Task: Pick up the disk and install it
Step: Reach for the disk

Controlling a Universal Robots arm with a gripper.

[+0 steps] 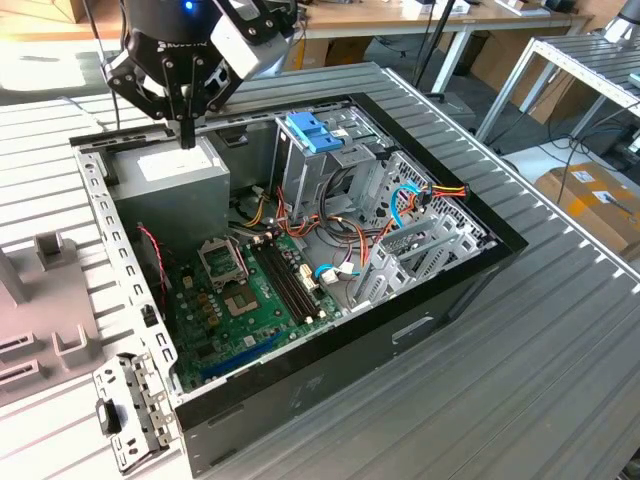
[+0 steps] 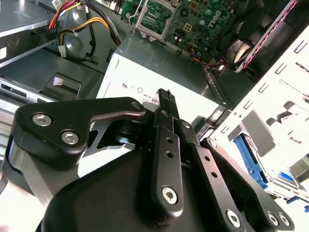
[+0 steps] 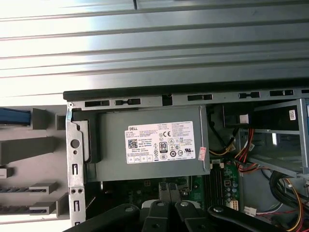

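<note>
My gripper (image 1: 187, 135) hangs over the open computer case (image 1: 480, 262), just above the grey power supply (image 1: 170, 180) in its far corner at the exterior view's left. Its black fingers are shut against each other with nothing between them; both wrist views show the fingertips (image 2: 166, 99) (image 3: 169, 189) pressed together over the supply's white label (image 3: 161, 142). A light blue edge (image 3: 13, 117) sits in the grey rack (image 3: 29, 145) beside the case, also seen as a blue strip (image 2: 248, 162); I cannot tell if it is the disk. The metal drive cage (image 1: 335, 170) carries a blue latch piece (image 1: 313, 130).
The green motherboard (image 1: 250, 300) fills the case floor, with coloured cables (image 1: 420, 195) looping by the cage. A metal bracket (image 1: 130, 410) is attached at the case's near corner. Desks and a cardboard box (image 1: 600, 200) stand beyond.
</note>
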